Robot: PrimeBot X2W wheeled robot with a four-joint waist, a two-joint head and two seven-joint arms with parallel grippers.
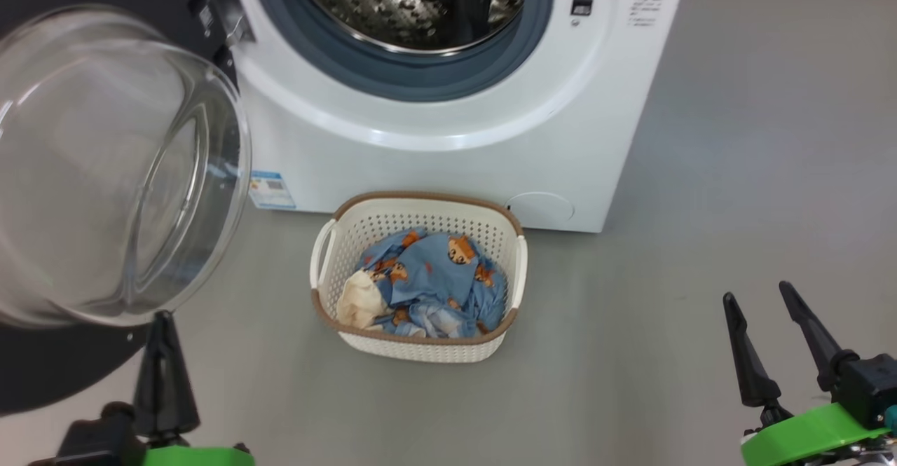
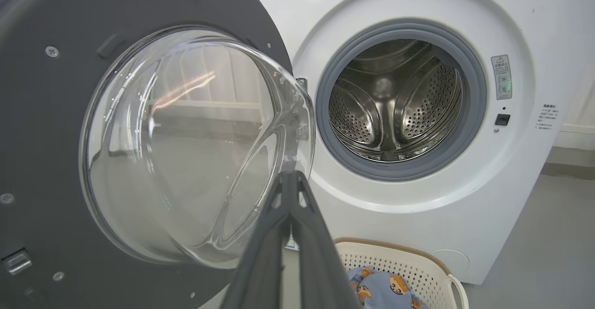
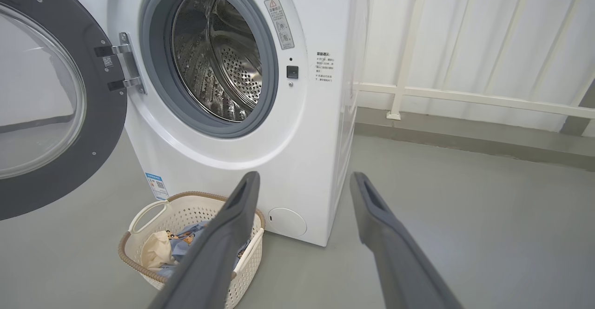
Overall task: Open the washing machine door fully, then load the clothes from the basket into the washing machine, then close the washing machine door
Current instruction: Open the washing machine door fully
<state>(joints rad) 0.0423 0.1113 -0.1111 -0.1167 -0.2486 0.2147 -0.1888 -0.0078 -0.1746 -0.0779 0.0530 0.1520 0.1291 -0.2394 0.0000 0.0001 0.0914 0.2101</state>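
The washing machine (image 1: 448, 165) stands white at the top of the head view, its steel drum (image 2: 395, 104) open. The washing machine door (image 1: 105, 165) is swung wide to the left, its glass bowl (image 2: 186, 146) bulging toward me. The basket (image 1: 420, 277) sits on the floor in front of the machine and holds the clothes (image 1: 434, 284): blue bear-print fabric and a cream piece (image 1: 361, 301). My left gripper (image 1: 162, 319) is shut, empty, just below the door's bowl. My right gripper (image 1: 760, 294) stands open at the lower right, well clear of the basket.
Grey floor (image 1: 736, 172) spreads to the right of the machine. In the right wrist view a white railing (image 3: 465, 97) and pale wall run behind the machine. A blue energy sticker (image 1: 270, 191) marks the machine's lower left corner and a round cap (image 1: 541, 208) the lower right.
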